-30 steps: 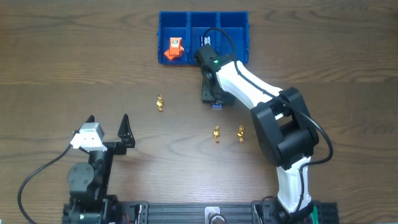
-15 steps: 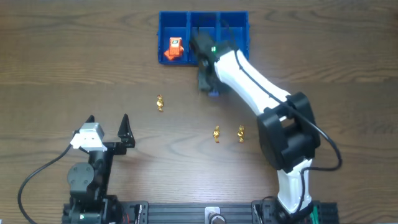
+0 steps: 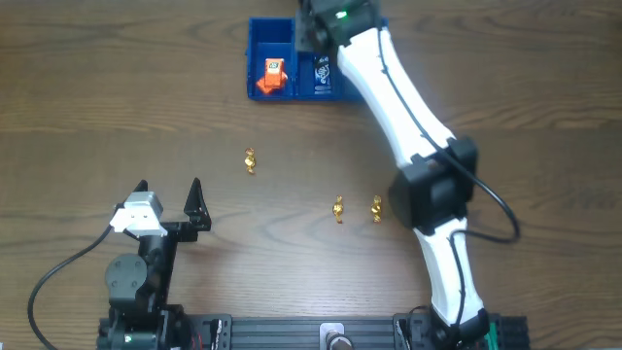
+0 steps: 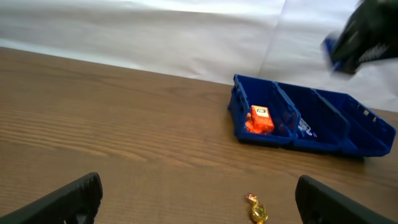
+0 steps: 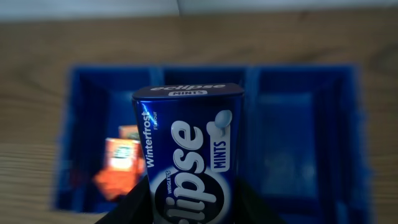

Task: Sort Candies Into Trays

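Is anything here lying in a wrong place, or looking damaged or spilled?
Nothing looks damaged or spilled. Three gold candies lie loose on the table, outside the blue tray. The right gripper holds a mint tin above the tray.

Brown wood-grain table, white backdrop behind it

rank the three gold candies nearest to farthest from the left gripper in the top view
1. Lone gold candy, left of the pair, a little beyond the left gripper and to its right.
2. Left candy of the pair, mid-table.
3. Right candy of the pair, farthest right.
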Robot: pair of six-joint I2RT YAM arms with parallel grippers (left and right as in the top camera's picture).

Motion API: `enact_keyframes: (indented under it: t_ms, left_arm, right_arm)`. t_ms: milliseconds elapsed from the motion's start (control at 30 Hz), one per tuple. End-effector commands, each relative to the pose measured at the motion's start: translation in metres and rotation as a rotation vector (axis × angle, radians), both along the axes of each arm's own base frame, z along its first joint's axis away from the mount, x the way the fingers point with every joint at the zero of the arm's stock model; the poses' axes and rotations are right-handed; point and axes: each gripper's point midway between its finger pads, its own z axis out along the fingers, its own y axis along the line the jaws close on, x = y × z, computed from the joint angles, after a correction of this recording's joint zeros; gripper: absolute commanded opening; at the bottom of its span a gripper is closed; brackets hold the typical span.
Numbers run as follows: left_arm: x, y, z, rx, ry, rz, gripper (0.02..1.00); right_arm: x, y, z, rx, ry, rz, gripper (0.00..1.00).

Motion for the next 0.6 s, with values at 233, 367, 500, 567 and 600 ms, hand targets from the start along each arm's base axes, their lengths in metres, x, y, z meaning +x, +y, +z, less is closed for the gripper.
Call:
enact_keyframes:
  t_ms: [233,367,500,567,600]
  left_arm:
    - [-0.001,-0.001,-0.016,0.015,0.048,-0.011,0.998]
    - [-0.001,-0.001,-0.016,0.014,0.048,-0.011,0.996]
    - [-0.001,-0.001,-0.016,0.015,0.048,-0.011,0.998]
    - [-0.001,-0.001,-0.016,0.015,0.048,-0.011,0.998]
    - [-0.001,-0.001,-0.016,0.015,0.048,-0.011,0.998]
  right_arm:
    - [0.008,0.000,-0.061,-0.063,0.071,-0.001,0.279]
    - [0.009,0.000,-0.062,-0.064,0.072,-0.001,0.301]
    - [0.007,-0.001,-0.063,-0.066,0.078,0.000,0.505]
    - [0.007,-0.001,-0.059,-0.065,0.075,0.000,0.807]
    - [0.006,0.000,-0.054,-0.062,0.068,0.001,0.912]
